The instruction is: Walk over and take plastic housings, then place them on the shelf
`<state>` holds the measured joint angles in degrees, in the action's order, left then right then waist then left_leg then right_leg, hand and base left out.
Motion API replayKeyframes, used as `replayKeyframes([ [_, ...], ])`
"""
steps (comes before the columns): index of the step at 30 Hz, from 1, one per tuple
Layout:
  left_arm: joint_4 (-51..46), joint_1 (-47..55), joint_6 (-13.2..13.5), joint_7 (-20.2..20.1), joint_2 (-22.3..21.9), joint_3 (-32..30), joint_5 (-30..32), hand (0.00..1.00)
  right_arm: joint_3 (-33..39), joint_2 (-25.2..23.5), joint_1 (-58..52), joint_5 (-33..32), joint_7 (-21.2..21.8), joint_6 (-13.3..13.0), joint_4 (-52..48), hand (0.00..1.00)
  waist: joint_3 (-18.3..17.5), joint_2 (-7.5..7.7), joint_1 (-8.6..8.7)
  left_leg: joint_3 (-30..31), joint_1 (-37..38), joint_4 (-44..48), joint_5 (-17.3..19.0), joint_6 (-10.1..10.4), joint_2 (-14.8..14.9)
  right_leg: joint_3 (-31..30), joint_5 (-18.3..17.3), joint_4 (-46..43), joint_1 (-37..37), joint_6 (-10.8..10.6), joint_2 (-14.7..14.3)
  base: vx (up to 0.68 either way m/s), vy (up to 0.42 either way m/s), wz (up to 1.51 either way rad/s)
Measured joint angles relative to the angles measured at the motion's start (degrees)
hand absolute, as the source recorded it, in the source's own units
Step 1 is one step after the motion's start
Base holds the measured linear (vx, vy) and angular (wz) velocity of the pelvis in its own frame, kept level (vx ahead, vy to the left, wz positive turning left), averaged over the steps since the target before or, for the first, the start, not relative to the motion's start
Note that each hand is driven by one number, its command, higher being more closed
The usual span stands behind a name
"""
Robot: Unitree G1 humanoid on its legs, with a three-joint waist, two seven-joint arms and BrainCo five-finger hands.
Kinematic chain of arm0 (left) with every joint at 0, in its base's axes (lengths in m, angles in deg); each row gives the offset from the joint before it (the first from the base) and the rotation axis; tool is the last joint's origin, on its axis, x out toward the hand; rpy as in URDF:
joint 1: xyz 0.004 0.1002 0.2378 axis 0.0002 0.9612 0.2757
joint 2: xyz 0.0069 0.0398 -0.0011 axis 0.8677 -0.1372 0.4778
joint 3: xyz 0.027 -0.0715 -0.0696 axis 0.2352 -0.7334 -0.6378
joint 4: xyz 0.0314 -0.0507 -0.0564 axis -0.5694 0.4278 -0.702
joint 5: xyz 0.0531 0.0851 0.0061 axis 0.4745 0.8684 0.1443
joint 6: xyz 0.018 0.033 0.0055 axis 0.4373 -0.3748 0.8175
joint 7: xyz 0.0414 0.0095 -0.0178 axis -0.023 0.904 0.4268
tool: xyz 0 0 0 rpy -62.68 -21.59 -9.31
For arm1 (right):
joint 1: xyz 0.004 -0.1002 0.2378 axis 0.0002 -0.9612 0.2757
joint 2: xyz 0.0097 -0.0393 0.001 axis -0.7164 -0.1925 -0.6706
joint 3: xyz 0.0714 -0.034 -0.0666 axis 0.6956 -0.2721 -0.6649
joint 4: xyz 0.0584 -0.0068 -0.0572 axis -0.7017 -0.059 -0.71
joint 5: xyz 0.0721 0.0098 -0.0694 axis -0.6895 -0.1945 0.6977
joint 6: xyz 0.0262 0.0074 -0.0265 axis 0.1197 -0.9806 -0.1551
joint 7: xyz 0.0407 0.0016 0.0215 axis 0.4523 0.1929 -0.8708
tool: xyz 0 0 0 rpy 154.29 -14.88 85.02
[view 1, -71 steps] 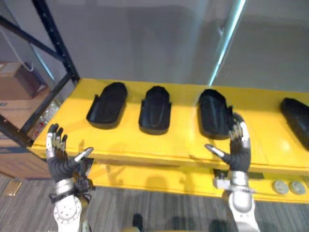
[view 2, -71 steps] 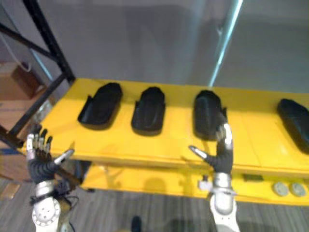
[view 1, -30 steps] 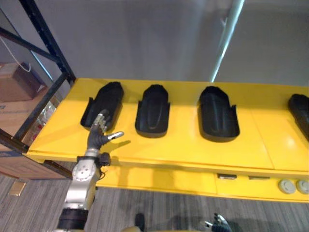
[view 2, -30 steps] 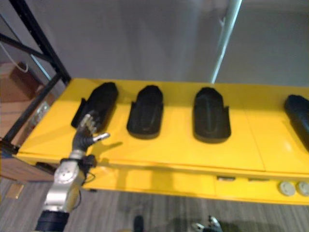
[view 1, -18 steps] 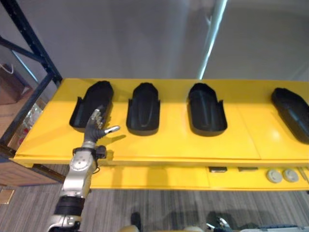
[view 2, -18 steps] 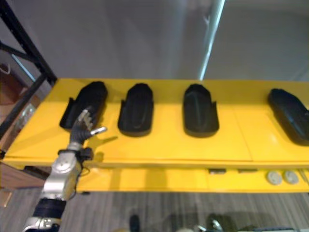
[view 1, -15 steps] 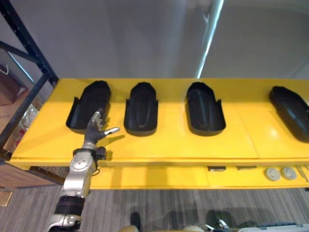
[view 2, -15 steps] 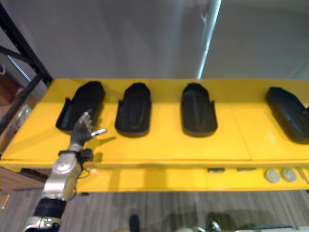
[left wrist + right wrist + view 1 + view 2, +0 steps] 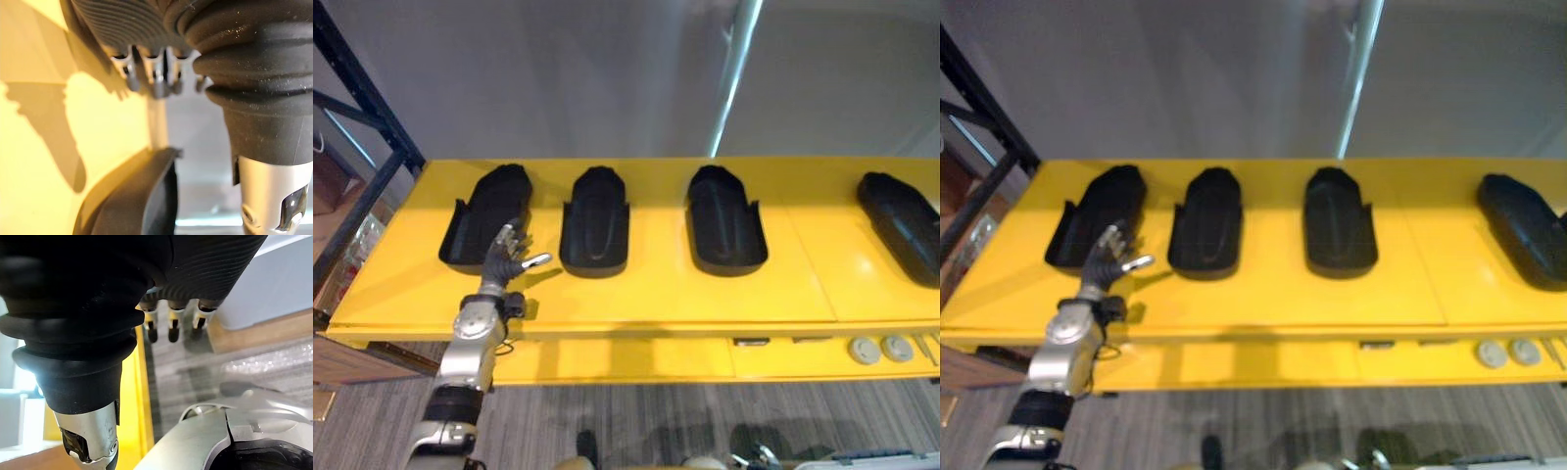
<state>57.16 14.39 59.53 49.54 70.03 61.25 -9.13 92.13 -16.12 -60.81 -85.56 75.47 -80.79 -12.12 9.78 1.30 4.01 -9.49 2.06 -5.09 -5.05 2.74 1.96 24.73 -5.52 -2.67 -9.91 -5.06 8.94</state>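
Four housings are lying on the yellow bench (image 9: pixel 666 284), none held; left hand (image 9: pixel 505 257), fingers relaxed and empty, is hovering at the 5 o'clock corner of the leftmost housing (image 9: pixel 487 212), right hand (image 9: pixel 176 298) hanging empty.

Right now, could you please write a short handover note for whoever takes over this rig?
Left hand: open, fingers relaxed, raised at the near end of the leftmost black plastic housing, not gripping it.
Right hand: hanging low beside the yellow table's edge, fingers relaxed, holding nothing.
Four black moulded housings lie in a row on the yellow table: the leftmost, a second, a third, and a fourth at the far right.
Done: robot stands at the table.
Left: grasp housings and carry them to the shelf.
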Motion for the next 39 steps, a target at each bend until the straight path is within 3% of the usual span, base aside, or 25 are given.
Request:
replayKeyframes([
  [19, 1.4, -0.7, 0.0, 0.7, 0.1, -0.1, -0.1, 0.00, 0.0, -0.1, 0.0, -1.1, -1.1, -0.6, 0.0, 0.00, 0.5, -0.76, -0.14, 0.1, -0.1, 0.0, 0.1, 0.1, -0.1, 0.1, 0.1, 0.2, 0.0, -0.2, 0.0, 0.00, 0.000, 0.00],
  [24, 0.4, -2.9, 2.9, -1.9, 0.3, -0.1, -1.3, 0.00, 0.0, -0.3, 0.0, -1.1, -1.1, -1.3, 0.1, 0.00, 0.5, -0.76, -0.27, 0.1, -0.1, 0.0, 0.1, 0.1, -0.1, 0.1, 0.0, 0.2, 0.0, 0.0, 0.0, 0.00, 0.000, 0.00],
  [30, -13.0, -3.5, 5.9, -3.9, 2.2, -0.1, -5.1, 0.00, 0.9, -0.6, 0.8, -1.1, -0.9, -2.8, 0.2, 0.00, 0.5, -0.85, -0.44, 0.8, -0.1, 0.0, 0.1, 0.1, -0.2, 0.6, 0.0, 0.5, -0.3, 0.0, 0.0, 0.00, 0.000, 0.03],
  [34, -25.5, -3.0, 7.0, -3.3, 2.0, -0.7, -5.3, 0.00, 2.1, -0.2, 2.4, -1.1, -0.8, -3.3, 3.8, 0.00, -0.1, -1.72, -2.39, 1.6, -0.6, 0.0, 0.0, 0.0, -0.7, 1.0, 0.3, 0.4, -0.5, -0.5, 0.2, 0.00, 0.000, 0.08],
  [36, -29.8, -1.3, 7.2, -2.3, -0.2, -2.9, -5.2, 0.00, 2.1, 0.2, 2.6, -1.1, -1.0, -3.4, 4.7, 0.00, -0.7, -2.38, -2.66, 2.8, -1.3, 0.0, -0.4, 0.0, -1.0, 2.1, 0.3, 0.4, -0.4, -0.5, 0.4, -0.01, -0.002, 0.28],
  [39, -33.4, 6.1, 10.4, 2.1, -4.8, -7.7, -4.2, 0.00, 2.2, 0.6, 3.3, -1.8, -1.4, -3.4, 6.1, 0.00, -1.6, -3.44, -3.86, 3.4, -1.6, 0.0, -0.8, 0.0, -1.1, 2.5, 0.3, 0.2, -0.4, -0.5, 0.4, -0.03, -0.007, 0.18],
])
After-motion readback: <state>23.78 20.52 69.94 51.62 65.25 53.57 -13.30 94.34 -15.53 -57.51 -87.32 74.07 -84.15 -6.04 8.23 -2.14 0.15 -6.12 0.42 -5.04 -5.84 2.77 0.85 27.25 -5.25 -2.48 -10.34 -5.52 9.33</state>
